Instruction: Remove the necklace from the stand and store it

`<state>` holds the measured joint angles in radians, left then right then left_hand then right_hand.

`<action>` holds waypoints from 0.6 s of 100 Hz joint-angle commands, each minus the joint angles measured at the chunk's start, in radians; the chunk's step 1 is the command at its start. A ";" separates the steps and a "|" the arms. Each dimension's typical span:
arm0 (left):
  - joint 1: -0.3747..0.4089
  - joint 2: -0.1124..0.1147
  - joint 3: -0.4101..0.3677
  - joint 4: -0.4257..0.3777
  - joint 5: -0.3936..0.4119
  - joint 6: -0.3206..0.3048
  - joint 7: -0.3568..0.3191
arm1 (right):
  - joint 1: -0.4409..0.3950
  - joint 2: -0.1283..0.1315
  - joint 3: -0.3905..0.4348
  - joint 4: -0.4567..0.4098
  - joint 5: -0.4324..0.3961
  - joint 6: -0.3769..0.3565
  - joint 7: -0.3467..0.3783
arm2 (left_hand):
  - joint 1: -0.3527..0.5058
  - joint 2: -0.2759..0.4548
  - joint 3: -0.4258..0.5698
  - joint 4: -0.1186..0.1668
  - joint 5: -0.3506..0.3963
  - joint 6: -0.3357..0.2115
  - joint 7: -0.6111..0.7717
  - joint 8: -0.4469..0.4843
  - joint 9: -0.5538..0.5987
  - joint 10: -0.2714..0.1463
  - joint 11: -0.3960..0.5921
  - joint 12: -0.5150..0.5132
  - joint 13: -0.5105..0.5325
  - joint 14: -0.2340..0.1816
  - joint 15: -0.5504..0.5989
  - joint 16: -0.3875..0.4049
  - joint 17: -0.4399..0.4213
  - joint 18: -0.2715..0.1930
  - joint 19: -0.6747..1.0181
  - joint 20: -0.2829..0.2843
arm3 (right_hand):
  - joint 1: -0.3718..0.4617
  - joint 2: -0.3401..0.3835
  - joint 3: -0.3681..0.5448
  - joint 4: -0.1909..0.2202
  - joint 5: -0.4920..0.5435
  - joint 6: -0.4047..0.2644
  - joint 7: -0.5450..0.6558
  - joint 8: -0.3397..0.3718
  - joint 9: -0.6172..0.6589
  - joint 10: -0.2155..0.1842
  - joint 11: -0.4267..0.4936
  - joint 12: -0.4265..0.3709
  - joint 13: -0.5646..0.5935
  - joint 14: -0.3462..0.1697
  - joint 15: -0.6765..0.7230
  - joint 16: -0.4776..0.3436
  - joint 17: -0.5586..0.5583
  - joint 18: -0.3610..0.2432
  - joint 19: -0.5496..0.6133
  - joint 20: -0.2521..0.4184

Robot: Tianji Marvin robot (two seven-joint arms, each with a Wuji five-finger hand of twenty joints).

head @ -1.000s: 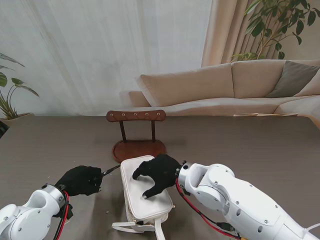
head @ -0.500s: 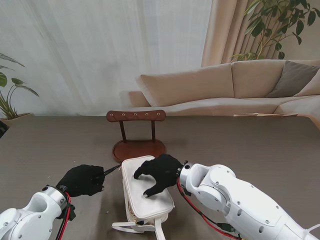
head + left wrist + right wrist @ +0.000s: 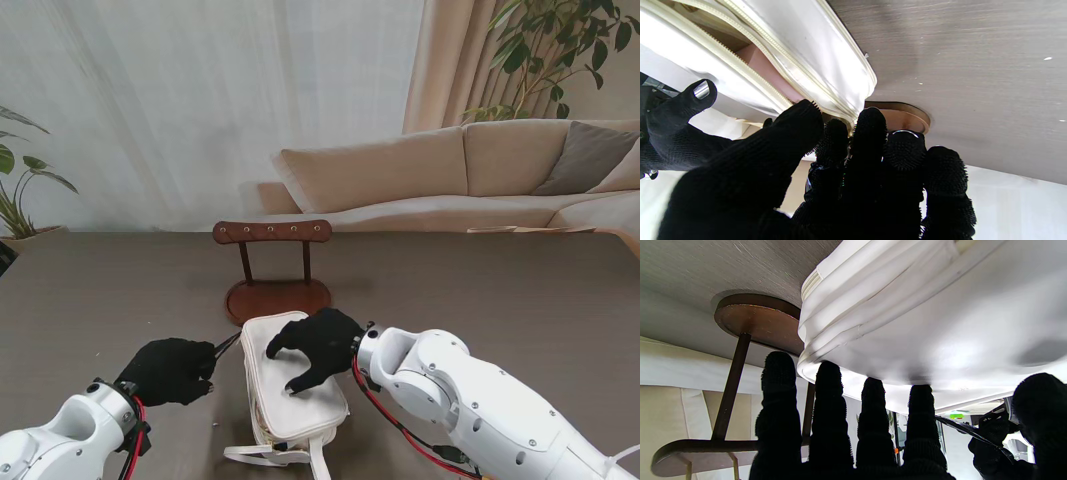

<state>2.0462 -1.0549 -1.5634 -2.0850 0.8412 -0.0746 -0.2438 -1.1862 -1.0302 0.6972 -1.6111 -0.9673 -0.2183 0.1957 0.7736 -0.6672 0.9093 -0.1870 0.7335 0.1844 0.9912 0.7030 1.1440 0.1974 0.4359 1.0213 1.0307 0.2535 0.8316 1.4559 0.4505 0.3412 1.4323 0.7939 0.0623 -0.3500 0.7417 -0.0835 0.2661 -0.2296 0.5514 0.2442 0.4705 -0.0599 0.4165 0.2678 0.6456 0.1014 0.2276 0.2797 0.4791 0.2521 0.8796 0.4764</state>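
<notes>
Nearest to me, the black-gloved left hand (image 3: pixel 170 370) is sitting at nine o'clock from the white leather zip pouch (image 3: pixel 305 405). Its fingers are bunched together and are pinching a thin dark strip (image 3: pixel 226 344), which is pointing toward the pouch's far-left corner. What the strip is I cannot tell. In the left wrist view those fingers (image 3: pixel 870 133) are crowding against the pouch's edge, where the zipper opening (image 3: pixel 756 63) is gaping and showing a pinkish lining.

The pouch is lying flat on the dark grey wood-grain table (image 3: pixel 500 300), with its white strap (image 3: pixel 270 455) trailing off at six o'clock. The black-gloved right hand (image 3: pixel 315 345) is lying on the pouch's top with its fingers apart, and it is gripping nothing. In the right wrist view the fingertips (image 3: pixel 826 373) are pressing down on the white leather, and the strip (image 3: pixel 960 428) is showing as a thin dark line beside the left hand.

At twelve o'clock from the pouch, just beside its far end, the brown wooden jewellery stand (image 3: pixel 275 290) is standing upright on its oval base, with two posts carrying a curved crossbar (image 3: pixel 272 231).

The necklace itself is not showing clearly in any view, so I cannot tell where it is.

Past the table's far edge, a beige fabric sofa (image 3: pixel 450 175) is sitting at one o'clock.
</notes>
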 commanded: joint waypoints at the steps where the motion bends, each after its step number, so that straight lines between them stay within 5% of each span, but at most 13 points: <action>1: 0.032 -0.003 -0.016 -0.020 0.001 0.009 -0.018 | -0.023 0.008 -0.005 0.039 -0.016 -0.005 0.032 | 0.023 0.011 -0.016 -0.010 0.064 -0.030 0.126 0.005 -0.004 0.004 0.011 0.007 -0.008 0.006 0.004 0.006 -0.021 -0.014 0.018 0.008 | 0.008 -0.009 0.029 0.017 0.076 0.049 0.059 0.027 0.044 0.008 0.018 0.015 0.049 0.018 0.042 0.018 -0.275 -0.012 -0.017 -0.006; 31: 0.103 -0.012 -0.067 -0.030 0.048 0.045 0.015 | -0.031 0.008 0.024 0.048 -0.016 -0.010 0.033 | 0.026 0.012 -0.016 -0.010 0.064 -0.030 0.125 0.006 -0.011 0.005 0.009 0.009 -0.017 0.006 0.005 0.009 -0.029 -0.017 0.014 0.008 | 0.012 -0.011 0.030 0.016 0.079 0.052 0.059 0.029 0.044 0.022 0.022 0.019 0.049 0.023 0.043 0.020 -0.277 -0.010 -0.019 -0.005; 60: 0.058 -0.001 -0.022 -0.027 -0.029 0.018 -0.041 | 0.006 -0.001 -0.029 0.047 0.057 0.028 0.056 | 0.028 0.010 -0.015 -0.009 0.063 -0.026 0.124 0.006 -0.012 0.008 0.009 0.010 -0.019 0.007 0.006 0.012 -0.031 -0.018 0.015 0.011 | 0.011 -0.009 0.029 0.017 0.078 0.052 0.057 0.030 0.041 0.025 0.021 0.021 0.047 0.024 0.041 0.021 -0.278 -0.011 -0.021 -0.005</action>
<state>2.1143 -1.0582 -1.6019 -2.1042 0.8115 -0.0419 -0.2492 -1.1677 -1.0327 0.6847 -1.5900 -0.8806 -0.1866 0.2158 0.7736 -0.6668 0.9008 -0.1870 0.7519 0.1534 1.0324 0.7030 1.1372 0.1975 0.4359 1.0213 1.0289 0.2535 0.8315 1.4561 0.4487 0.3412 1.4323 0.7939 0.0623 -0.3500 0.7421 -0.0835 0.2689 -0.2581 0.5501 0.2548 0.4814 -0.0301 0.4165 0.2710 0.6456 0.1203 0.2254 0.2793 0.4791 0.2519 0.8795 0.4764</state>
